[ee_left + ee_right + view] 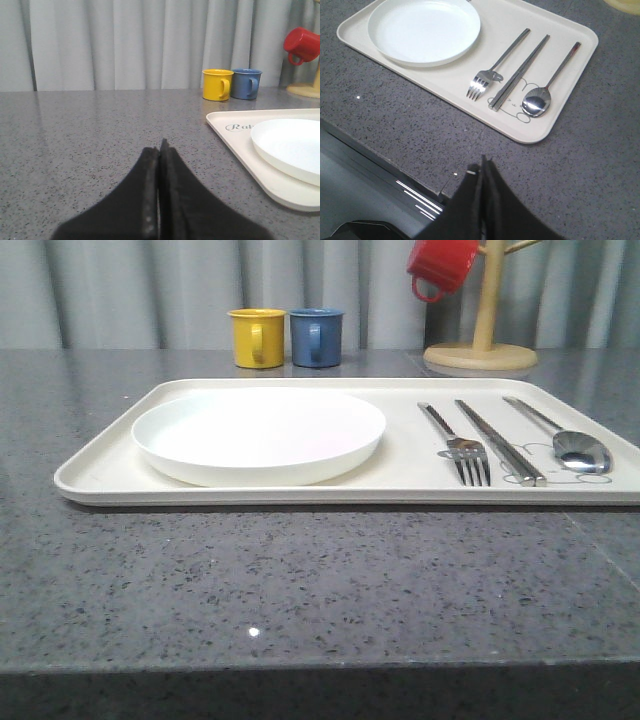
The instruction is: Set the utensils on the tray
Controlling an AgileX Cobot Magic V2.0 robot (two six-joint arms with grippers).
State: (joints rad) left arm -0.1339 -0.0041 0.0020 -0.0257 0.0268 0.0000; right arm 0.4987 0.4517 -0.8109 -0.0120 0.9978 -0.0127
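Open grey countertop (300,590) across the lower frame, free for passage. Centre taken by tray (100,475) carrying plate (258,435), fork (455,445), chopsticks (500,443), spoon (565,440). Behind, upper frame: yellow mug (256,337), blue mug (316,336), mug stand (482,340) (red mug (440,265) hanging).

The dark grey speckled stone-look bench (300,590) has a smooth, faintly glossy face that catches small glints of light. On it, the large cream rectangular tray (100,465) looks like matt plastic, and the round shallow white plate (258,435) is smooth with a soft sheen. The silver metal fork (460,445), the flat metal chopsticks (500,445) and the metal spoon (570,440) are polished and mirror-bright. The yellow mug (257,337), blue mug (316,336) and red mug (440,265) look glossy, like enamel. The pale mug stand (482,340) looks like smooth wood. Grey cloth curtains (150,290) hang in soft matt folds. The black left claw (160,200) and black right claw (484,200) look matt.
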